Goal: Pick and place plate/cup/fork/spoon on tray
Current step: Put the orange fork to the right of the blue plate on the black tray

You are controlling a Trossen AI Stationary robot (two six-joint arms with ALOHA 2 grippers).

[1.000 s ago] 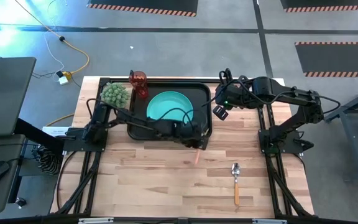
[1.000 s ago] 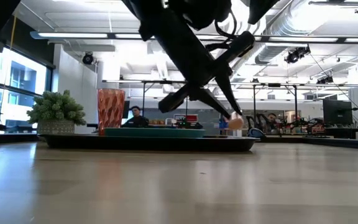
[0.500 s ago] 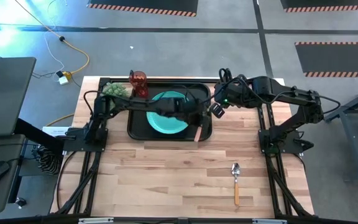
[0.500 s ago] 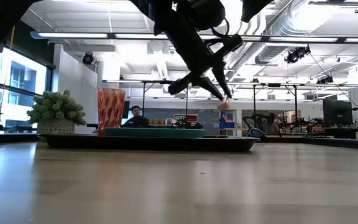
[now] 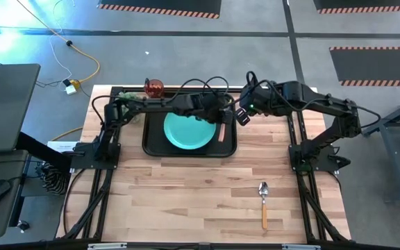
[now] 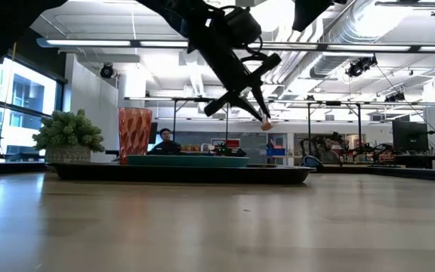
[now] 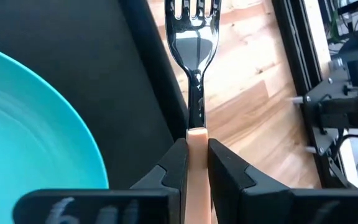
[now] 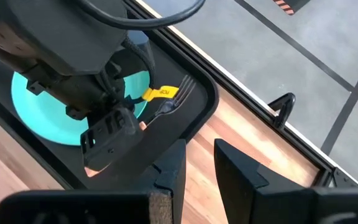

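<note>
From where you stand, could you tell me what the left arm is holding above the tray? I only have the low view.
Observer: The left gripper has its fingers shut on the fork, gripping its wooden handle.
Operator: Thank you. Which part of the tray is it over?
Observer: The right strip of the tray, between the plate and the open right gripper, which hovers by the tray's far right corner.
Operator: And where is the spoon, please?
Observer: The spoon lies on the table, off the tray, on the right arm's side.
</note>
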